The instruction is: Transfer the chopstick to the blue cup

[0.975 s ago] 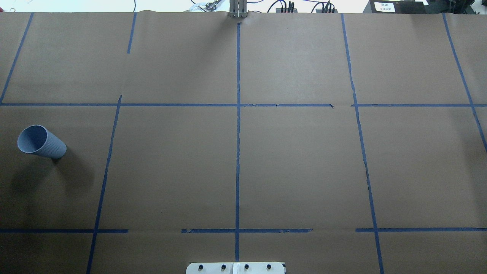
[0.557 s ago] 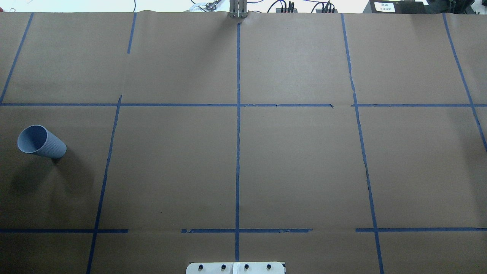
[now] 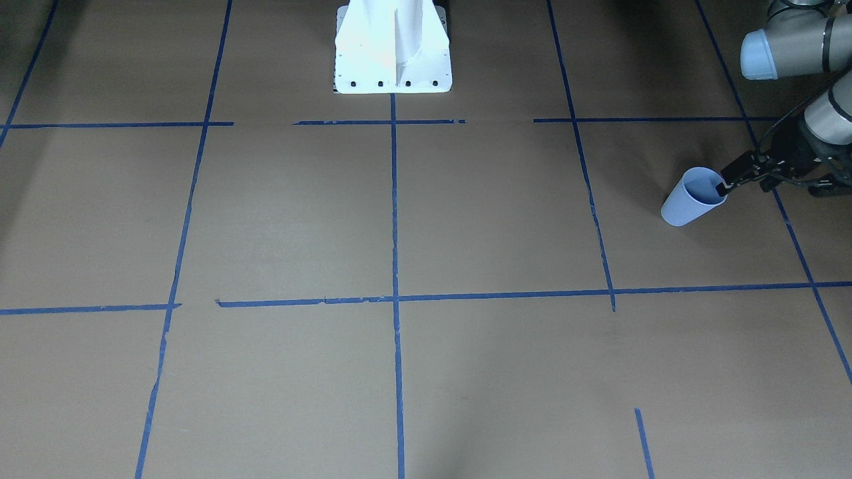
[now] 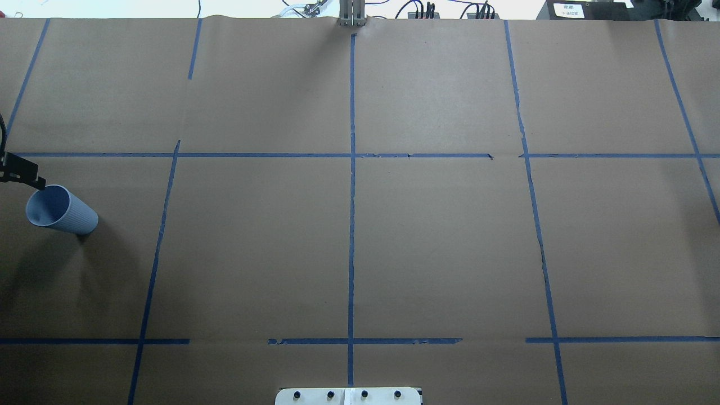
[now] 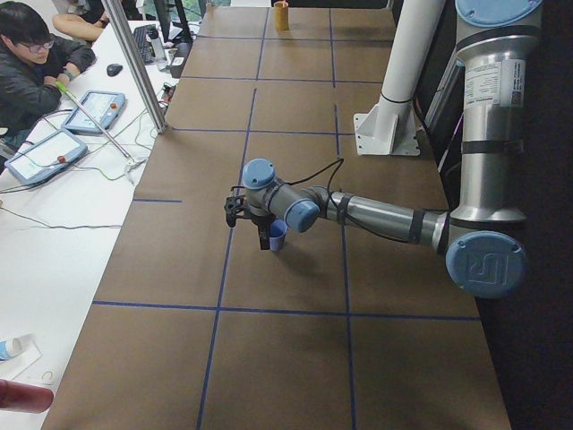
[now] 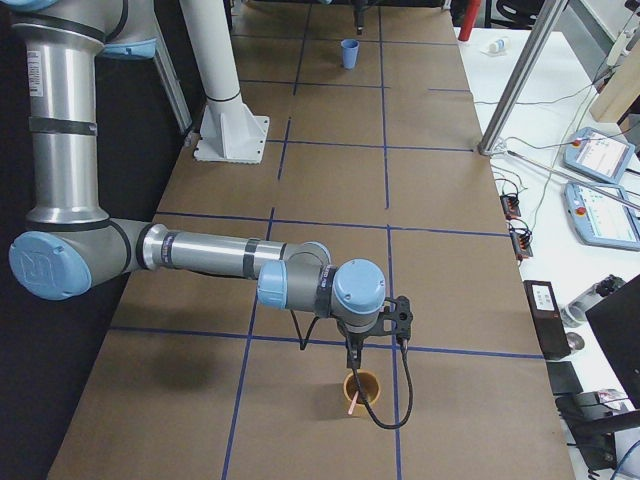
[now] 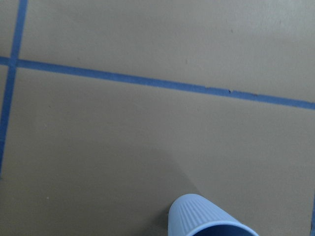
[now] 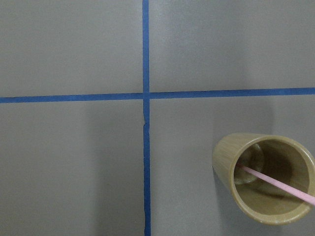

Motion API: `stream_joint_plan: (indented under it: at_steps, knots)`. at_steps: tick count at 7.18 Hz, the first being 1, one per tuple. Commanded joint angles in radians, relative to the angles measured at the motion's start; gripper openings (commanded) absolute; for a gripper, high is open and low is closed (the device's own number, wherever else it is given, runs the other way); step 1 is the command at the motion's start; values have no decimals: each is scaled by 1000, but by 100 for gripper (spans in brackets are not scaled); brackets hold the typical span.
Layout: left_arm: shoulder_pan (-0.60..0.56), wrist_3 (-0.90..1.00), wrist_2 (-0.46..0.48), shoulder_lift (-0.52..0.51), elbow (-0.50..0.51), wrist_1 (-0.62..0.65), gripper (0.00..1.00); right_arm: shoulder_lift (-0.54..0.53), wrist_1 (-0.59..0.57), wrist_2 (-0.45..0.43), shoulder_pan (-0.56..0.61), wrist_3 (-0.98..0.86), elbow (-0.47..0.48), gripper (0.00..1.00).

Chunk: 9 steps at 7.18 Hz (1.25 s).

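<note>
The blue cup point(image 4: 61, 210) stands upright at the table's left side; it also shows in the front view point(image 3: 692, 199), the left side view point(image 5: 277, 235) and the left wrist view point(image 7: 211, 219). My left gripper point(image 3: 723, 187) hangs at the cup's rim, its tip at the overhead view's left edge point(image 4: 35, 181); it is open. A pink chopstick point(image 8: 278, 183) leans inside a tan cylinder holder point(image 8: 266, 177) at the table's far right end point(image 6: 362, 388). My right gripper point(image 6: 353, 355) points down just above the holder; it is open.
The white robot base point(image 3: 393, 60) stands at the table's near-middle edge. Blue tape lines grid the brown paper. A metal post point(image 4: 351, 14) and cables sit at the far edge. An operator point(image 5: 31, 63) and tablets are at a side desk.
My left gripper's tip has come into the overhead view at the left edge, next to the blue cup's rim. The cup has not moved.
</note>
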Motion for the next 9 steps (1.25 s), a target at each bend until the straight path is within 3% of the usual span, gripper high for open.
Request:
stream_joint_plan:
  at_steps: [1,2,3,4,5,9]
  knots:
    - [33,-1,2,2,20,-7,100,-1,-2,-1,0,-2,3,100]
    - [41,-2,2,2,19,-7,99,1,-3,-6,-3,-2,3,100]
    - [45,-5,2,2,19,-7,82,1,-6,-4,-8,-2,3,100]
    - [45,-7,2,2,19,-5,54,4,-6,-7,-12,-2,2,100]
    - [48,-7,2,1,20,-5,38,7,-6,2,-12,0,3,100]
    - [58,-17,-10,-12,-3,8,0,-1,1,-1,-14,0,3,100]
